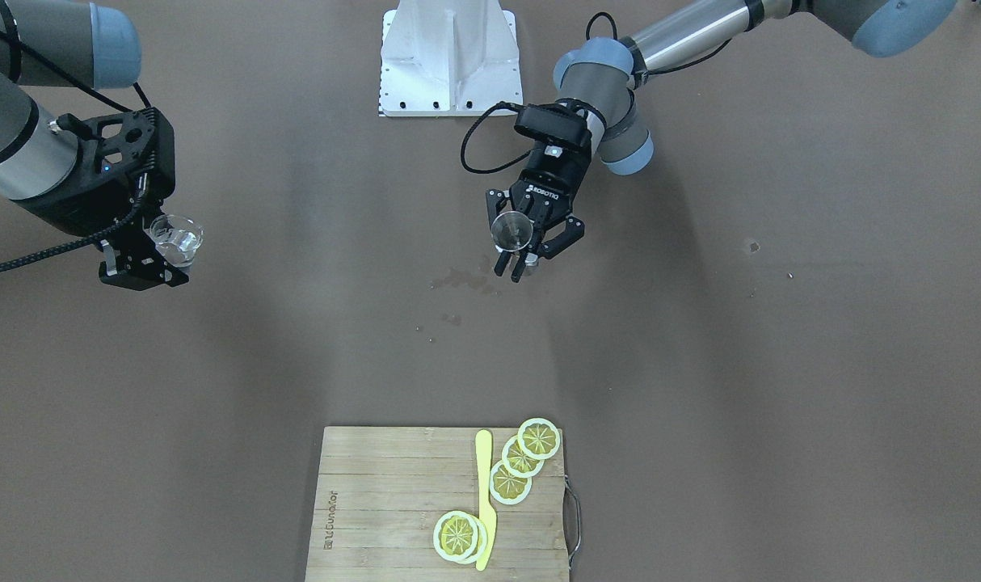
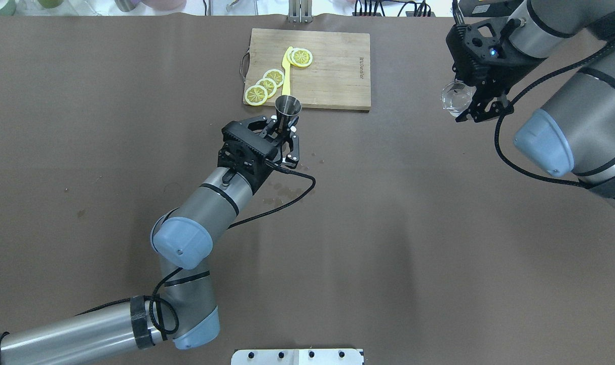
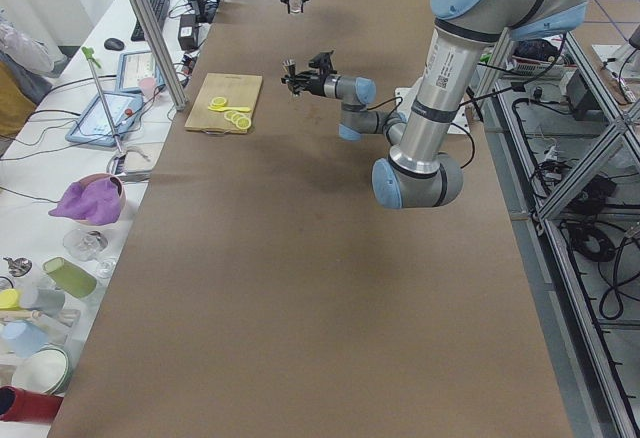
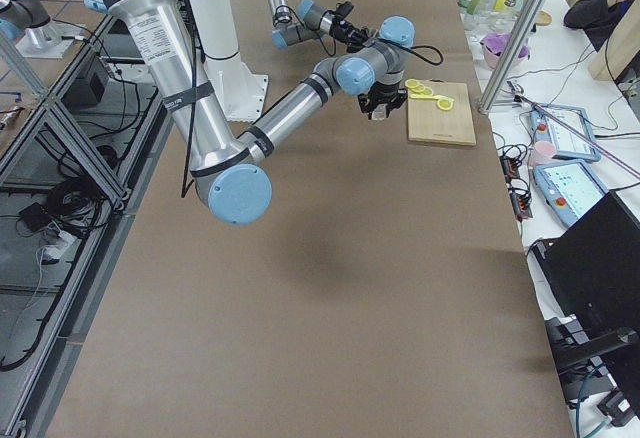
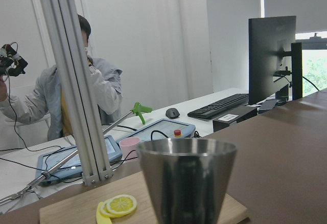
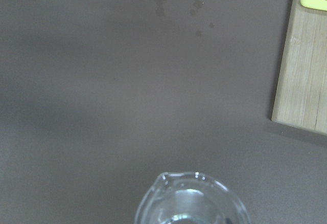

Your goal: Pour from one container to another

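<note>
A steel measuring cup (image 2: 288, 109) stands upright above the table, with my left gripper (image 2: 282, 136) shut on its lower part. The same cup fills the bottom of the left wrist view (image 5: 187, 179) and shows as a round mouth (image 1: 511, 230) from the front, inside the left gripper (image 1: 519, 257). Far to the right, my right gripper (image 2: 473, 105) is shut on a small clear glass pitcher (image 2: 455, 98), held high off the table. That pitcher (image 1: 177, 238) sits in the right gripper (image 1: 147, 263) at the front view's left, and its spouted rim (image 6: 190, 199) shows in the right wrist view.
A wooden cutting board (image 2: 333, 71) lies at the table's far side with several lemon slices (image 2: 267, 85) and a yellow knife (image 2: 286, 65). Wet drops (image 1: 465, 280) mark the brown table under the left gripper. A person (image 5: 56, 101) sits beyond the far edge.
</note>
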Tool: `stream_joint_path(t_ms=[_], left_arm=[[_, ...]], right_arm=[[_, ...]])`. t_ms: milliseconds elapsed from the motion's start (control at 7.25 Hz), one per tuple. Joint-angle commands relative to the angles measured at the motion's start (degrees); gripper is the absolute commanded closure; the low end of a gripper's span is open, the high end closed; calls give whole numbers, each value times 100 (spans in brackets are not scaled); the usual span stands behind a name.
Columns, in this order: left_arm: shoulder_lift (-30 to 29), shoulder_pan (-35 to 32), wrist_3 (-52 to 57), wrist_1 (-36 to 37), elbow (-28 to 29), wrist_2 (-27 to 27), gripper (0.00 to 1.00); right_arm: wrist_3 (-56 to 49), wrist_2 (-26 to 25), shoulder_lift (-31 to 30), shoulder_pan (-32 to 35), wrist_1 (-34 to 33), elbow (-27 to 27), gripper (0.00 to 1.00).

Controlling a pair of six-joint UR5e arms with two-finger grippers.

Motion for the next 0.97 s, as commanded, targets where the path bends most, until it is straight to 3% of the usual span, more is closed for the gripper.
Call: stream_joint_path(t_ms=[0,276,828], left_arm=[[452,18,127,-386,-5,560,100],[681,71,145,-623,-13,1070,100],[1788,290,-63,-632,-504,1670,100]], right_arm=[[-30,481,-105,277,175,-354,100],[127,972,-105,514,1410,-1362,100],[243,1114,-105,524,2091,-2050,100]])
